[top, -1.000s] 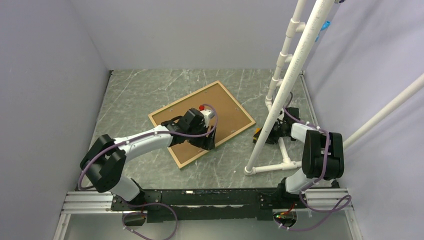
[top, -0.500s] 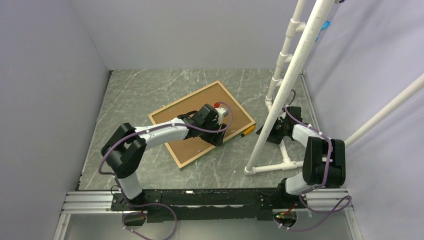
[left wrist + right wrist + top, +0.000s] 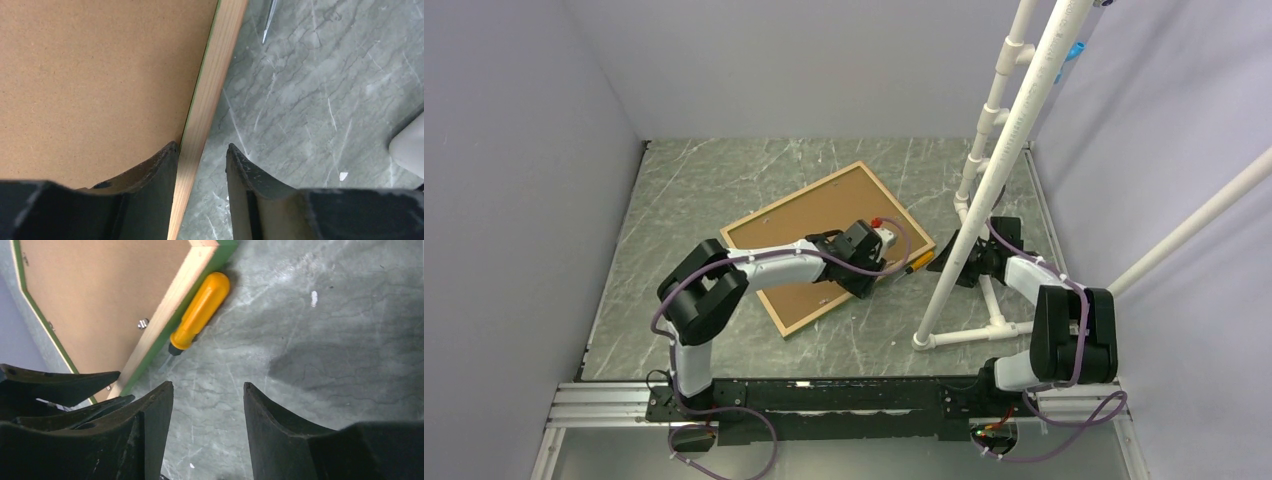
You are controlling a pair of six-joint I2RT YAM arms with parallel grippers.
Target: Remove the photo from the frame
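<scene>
The frame (image 3: 791,199) lies face down on the table, its light wood rim up. The brown backing board (image 3: 819,215) sits inside it, and the photo is hidden under the board. My left gripper (image 3: 867,284) is open at the frame's near right edge. In the left wrist view one jaw is over the backing board (image 3: 100,75) and the other over the table, and the gripper (image 3: 201,145) straddles the wood rim (image 3: 215,85). My right gripper (image 3: 949,262) is open and empty just right of the frame's right corner (image 3: 205,250). It hangs over bare table (image 3: 207,384).
An orange-handled screwdriver (image 3: 916,265) lies against the frame's right corner and also shows in the right wrist view (image 3: 200,310). A white PVC pipe stand (image 3: 984,200) rises between the frame and the right arm, its base (image 3: 999,325) on the table. A small metal clip (image 3: 143,322) sits on the backing board beside the rim.
My left gripper has moved right across the backing board to the frame's near right edge. The screwdriver has shifted from beside my right gripper to the frame's corner.
</scene>
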